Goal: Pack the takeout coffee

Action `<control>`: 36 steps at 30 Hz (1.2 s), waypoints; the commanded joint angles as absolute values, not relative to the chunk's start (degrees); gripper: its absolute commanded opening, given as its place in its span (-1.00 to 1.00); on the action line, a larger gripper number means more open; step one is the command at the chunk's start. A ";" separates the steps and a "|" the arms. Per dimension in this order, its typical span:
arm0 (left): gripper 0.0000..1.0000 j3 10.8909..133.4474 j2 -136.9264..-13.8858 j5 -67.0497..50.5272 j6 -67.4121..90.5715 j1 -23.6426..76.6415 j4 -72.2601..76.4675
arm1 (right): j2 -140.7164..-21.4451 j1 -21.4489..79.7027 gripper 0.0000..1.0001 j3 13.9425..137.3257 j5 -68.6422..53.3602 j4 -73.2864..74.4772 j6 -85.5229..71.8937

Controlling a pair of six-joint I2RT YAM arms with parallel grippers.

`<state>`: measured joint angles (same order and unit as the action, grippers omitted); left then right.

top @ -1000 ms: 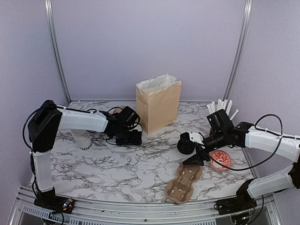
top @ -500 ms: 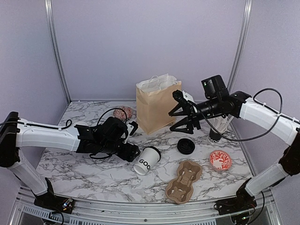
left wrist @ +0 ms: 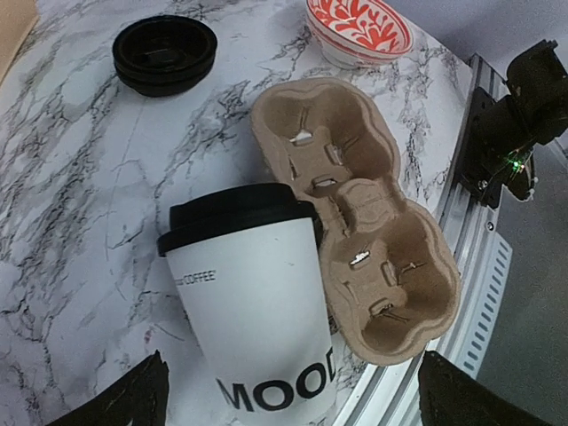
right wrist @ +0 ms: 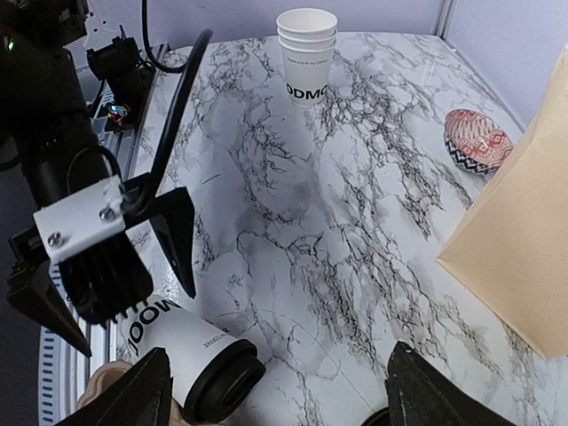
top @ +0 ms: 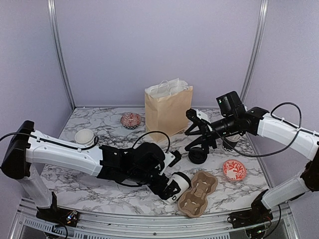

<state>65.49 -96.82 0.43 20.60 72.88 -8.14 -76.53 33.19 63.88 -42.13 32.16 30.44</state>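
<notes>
Lidded white coffee cup [left wrist: 257, 302] lies on its side at 6 o'clock on the table [top: 89, 186], lid against the cardboard carrier [left wrist: 373, 240]. It sits loose inside the wide-open left gripper [left wrist: 302, 397], likely awaiting a regrip to stand it. Half a second earlier it lay nearer 9 o'clock; the right gripper [top: 193, 133], wide and empty, hovers near the spare lids [top: 198, 157].

White-shelled left arm [top: 60, 152] and right arm [top: 284, 130] carry black joints. Loose black cables [top: 155, 132] trail both. A green light [top: 219, 101] glows upper right.
</notes>
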 commanded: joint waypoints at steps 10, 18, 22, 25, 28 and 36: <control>0.86 70.52 -107.91 7.00 30.00 75.63 -17.62 | -75.66 32.61 0.62 62.78 -40.84 29.77 29.87; 0.78 73.04 -112.16 4.05 26.85 75.58 -17.86 | -76.54 32.61 0.61 63.11 -41.28 30.31 29.96; 0.66 74.96 -114.30 4.49 22.93 75.24 -19.06 | -76.51 32.61 0.61 64.50 -41.83 32.36 30.35; 0.44 75.38 -114.16 4.81 22.12 74.74 -20.81 | -76.09 32.60 0.61 65.30 -41.58 34.05 30.90; 0.34 74.14 -111.80 5.02 20.82 74.45 -21.51 | -75.68 32.60 0.61 66.21 -41.42 35.61 31.45; 0.23 63.59 -99.10 9.23 12.57 73.78 -10.48 | -77.26 32.16 0.61 71.68 -44.20 38.53 28.32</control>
